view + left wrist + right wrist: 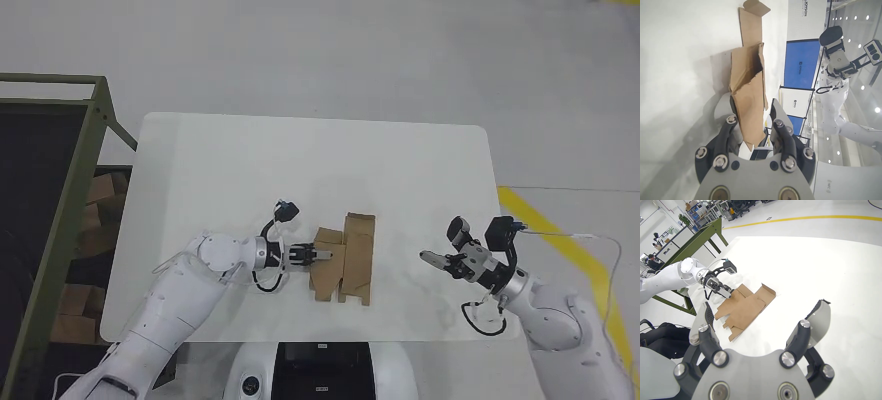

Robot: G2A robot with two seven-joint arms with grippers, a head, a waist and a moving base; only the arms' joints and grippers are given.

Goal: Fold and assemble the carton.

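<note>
The mostly flat carton (pixel 345 258) lies near the table's (pixel 300 160) front edge, with the left gripper (pixel 318 256) straddling its left side panel, fingers apart, seemingly to lift it, while the right gripper (pixel 432 259) hovers well apart, fingers spread wide, likely ready to brace.

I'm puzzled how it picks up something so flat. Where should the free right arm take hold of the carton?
Probably the upturned flap at the far end of the carton, approached from the right. It stands up off the table, though the left part is raised too, and the left gripper is at the left edge. The right gripper hovers open on that side.
</note>
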